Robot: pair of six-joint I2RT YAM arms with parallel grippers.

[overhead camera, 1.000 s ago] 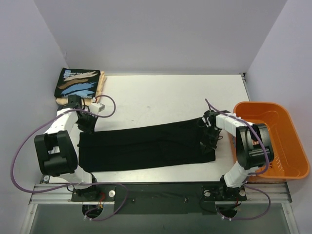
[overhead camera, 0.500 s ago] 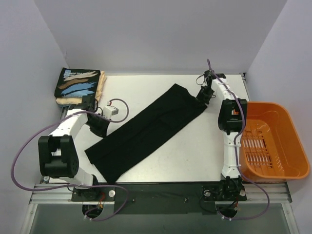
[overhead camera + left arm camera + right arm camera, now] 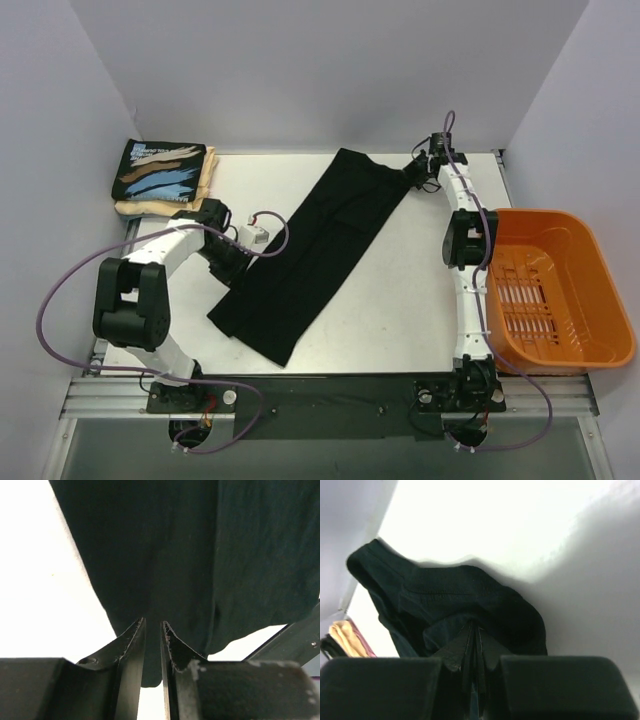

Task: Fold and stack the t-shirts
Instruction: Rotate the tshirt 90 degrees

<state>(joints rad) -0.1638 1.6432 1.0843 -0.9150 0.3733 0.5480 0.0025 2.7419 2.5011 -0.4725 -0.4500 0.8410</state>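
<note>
The plain black t-shirt [image 3: 320,250] lies as a long folded strip across the surface [image 3: 420,320], diagonally from the far edge towards the near left corner. The right pincer [image 3: 415,172] is pressed together on the bunched far end of it, close to the far right corner. The left pincer [image 3: 234,268] stands at the strip's left border with its jaws a little spread. In the left wrist view I see no cloth between them.

So I judge that only one end is held. If the right arm pulls now, the strip may slide and its lengthwise fold may come open, because nothing pins the other end. The near end is already close to the near edge and could hang over it. The left arm's cable loops above the cloth and might catch it.

The printed t-shirt [image 3: 160,170] rests on the cream t-shirt [image 3: 206,178] in the far left corner, near the left arm, which could push that pile when it swings. The orange basket [image 3: 560,290] stands at the right edge, well apart from the cloth.
</note>
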